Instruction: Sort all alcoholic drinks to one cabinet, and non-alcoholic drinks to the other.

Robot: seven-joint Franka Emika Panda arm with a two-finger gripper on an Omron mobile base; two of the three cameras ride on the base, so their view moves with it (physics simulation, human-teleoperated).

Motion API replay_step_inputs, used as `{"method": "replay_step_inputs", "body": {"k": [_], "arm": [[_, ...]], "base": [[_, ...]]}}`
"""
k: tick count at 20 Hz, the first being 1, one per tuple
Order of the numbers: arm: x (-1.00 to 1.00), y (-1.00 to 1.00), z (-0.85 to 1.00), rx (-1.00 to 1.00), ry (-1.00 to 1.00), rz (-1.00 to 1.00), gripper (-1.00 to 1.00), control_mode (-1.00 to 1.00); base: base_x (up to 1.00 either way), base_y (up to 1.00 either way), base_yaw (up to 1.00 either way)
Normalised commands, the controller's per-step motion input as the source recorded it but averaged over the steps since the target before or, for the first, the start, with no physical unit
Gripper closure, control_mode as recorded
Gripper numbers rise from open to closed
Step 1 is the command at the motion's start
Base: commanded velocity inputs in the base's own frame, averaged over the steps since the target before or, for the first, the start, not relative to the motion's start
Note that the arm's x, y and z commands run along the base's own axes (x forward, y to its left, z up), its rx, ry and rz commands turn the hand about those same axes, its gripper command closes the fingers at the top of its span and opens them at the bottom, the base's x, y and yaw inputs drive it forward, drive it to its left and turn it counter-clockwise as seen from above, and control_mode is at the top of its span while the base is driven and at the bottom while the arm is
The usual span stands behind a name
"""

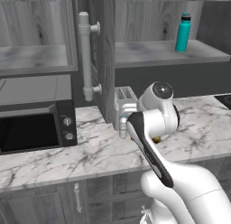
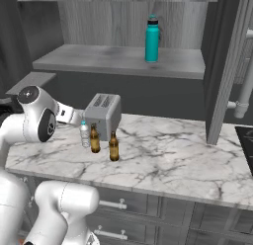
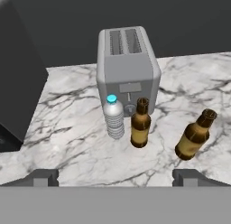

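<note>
The tool (image 3: 115,177) hangs above the white marble-veined table (image 3: 67,128), its 2 dark fingertips (image 3: 43,177) spread wide with nothing between them.

Just beyond them stand 3 drinks in a loose row. The clear ribbed plastic water bottle (image 3: 114,117) carries a bright cyan cap and stands upright, close beside the first amber-brown glass beer bottle (image 3: 140,124), a slim, long-necked thing. The second beer bottle (image 3: 195,135) stands apart to the right in the hand view. In the right base view the water bottle (image 2: 85,134) and both beer bottles (image 2: 94,139) (image 2: 114,146) cluster at the front of the toaster.

Right behind them sits the grey boxy toaster (image 3: 127,68), with 2 slots on top and a round knob on its face.

To the left in the left base view, a black microwave (image 1: 36,128) with 2 knobs rests on the table.

Farthest off, the dark grey wood-grain wall cabinet (image 2: 123,61) is open; its smooth grey shelf holds 1 thing, the teal cylindrical flask (image 2: 152,39) with a dark cap, standing upright. The open door (image 1: 103,51) bears a thick pale cylindrical bar handle (image 1: 85,56).
</note>
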Motion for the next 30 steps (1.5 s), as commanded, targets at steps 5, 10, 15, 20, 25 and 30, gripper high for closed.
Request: {"method": "replay_step_inputs", "body": {"k": [5,10,15,20,25,30], "arm": [[0.15,0.05,-0.14,0.00,0.00,0.00,-1.00,-1.00],[0.17,0.03,-0.14,0.00,0.00,0.00,-1.00,-1.00],[0.19,0.04,-0.16,0.00,0.00,0.00,-1.00,-1.00],[0.18,0.04,-0.15,0.00,0.00,0.00,-1.00,-1.00],[0.17,0.05,-0.15,0.00,0.00,0.00,-1.00,-1.00],[0.16,0.04,-0.13,0.00,0.01,0.00,-1.00,-1.00]], "base": [[0.00,0.00,0.00],[0.00,0.00,0.00],[0.00,0.00,0.00],[0.00,0.00,0.00],[0.00,0.00,0.00],[0.00,0.00,0.00]]}}
